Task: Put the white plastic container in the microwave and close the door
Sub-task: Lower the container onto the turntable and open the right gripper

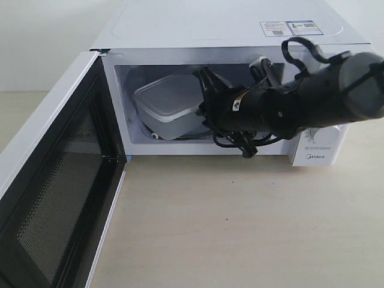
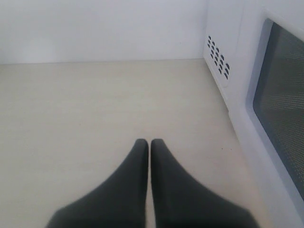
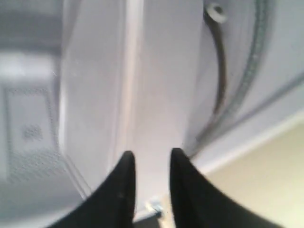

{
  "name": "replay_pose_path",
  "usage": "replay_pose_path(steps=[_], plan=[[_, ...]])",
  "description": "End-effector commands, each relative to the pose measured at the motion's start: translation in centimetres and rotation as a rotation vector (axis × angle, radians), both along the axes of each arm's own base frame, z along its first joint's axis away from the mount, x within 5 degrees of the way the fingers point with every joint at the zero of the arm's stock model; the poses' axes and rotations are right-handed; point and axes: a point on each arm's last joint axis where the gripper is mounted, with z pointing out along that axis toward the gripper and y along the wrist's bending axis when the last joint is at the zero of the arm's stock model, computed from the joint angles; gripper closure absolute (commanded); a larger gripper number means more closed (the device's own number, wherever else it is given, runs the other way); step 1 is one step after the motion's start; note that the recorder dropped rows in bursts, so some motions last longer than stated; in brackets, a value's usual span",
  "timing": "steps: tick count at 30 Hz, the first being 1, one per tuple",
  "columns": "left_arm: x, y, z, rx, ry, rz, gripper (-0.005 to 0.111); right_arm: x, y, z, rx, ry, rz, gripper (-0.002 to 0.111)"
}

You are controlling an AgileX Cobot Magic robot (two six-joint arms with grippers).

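1. The right end effector (image 3: 152, 156), two black tapered fingers (image 3: 124, 185) with a narrow gap between them, reaches into the oven cavity. Its tips are at the near wall of the rectangular translucent-white plastic container (image 1: 162, 105). They are still closing and do not yet clamp the box.
2. The container sits inside the cavity, towards its left and front, with its flat lid on top.
3. The black right arm (image 1: 300, 99), trailing cables, crosses the front of the large white Midea countertop microwave (image 1: 228, 24) from the right and hides much of the control panel.
4. Two printed stickers (image 1: 288, 27) lie on the oven's top.
5. The white door (image 1: 60, 180), with a dark mesh window and black inner frame, stands swung wide open on the left.
6. The left end effector (image 2: 149, 142) has its black fingers pressed together on nothing. It hangs over the pale wooden bench (image 1: 240, 228), just beside the door's outer face and near the vent slots (image 2: 218, 59) in the oven's side wall.
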Motion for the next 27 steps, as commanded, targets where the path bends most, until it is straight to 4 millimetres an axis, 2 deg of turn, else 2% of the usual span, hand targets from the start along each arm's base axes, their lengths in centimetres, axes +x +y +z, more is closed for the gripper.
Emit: replay_pose_path(steps=[1, 4, 7, 9, 13, 16, 20, 27], plan=[[0.0, 0.0, -0.1, -0.002, -0.003, -0.004, 0.102, -1.4, 0.0, 3.1, -0.35, -0.115, 0.257, 0.108], [0.0, 0.0, -0.1, -0.002, -0.003, -0.004, 0.102, -2.8, 1.7, 3.4, -0.504, -0.169, 0.413, 0.108], [0.0, 0.0, -0.1, -0.002, -0.003, -0.004, 0.102, -3.7, 4.0, 2.8, -0.541, -0.228, 0.523, 0.108], [0.0, 0.0, -0.1, -0.002, -0.003, -0.004, 0.102, -3.8, 5.3, 1.8, -0.567, -0.291, 0.598, 0.108], [0.0, 0.0, -0.1, -0.002, -0.003, -0.004, 0.102, -3.2, 6.2, -0.8, -0.54, -0.311, 0.628, 0.108], [0.0, 0.0, -0.1, -0.002, -0.003, -0.004, 0.102, -2.3, 6.2, -2.2, -0.499, -0.336, 0.615, 0.108], [0.0, 0.0, -0.1, -0.002, -0.003, -0.004, 0.102, -0.5, 5.7, -3.4, -0.425, -0.294, 0.5, 0.108], [0.0, 0.0, -0.1, -0.002, -0.003, -0.004, 0.102, 1.3, 5.7, -2.2, -0.363, -0.405, 0.33, 0.108]])
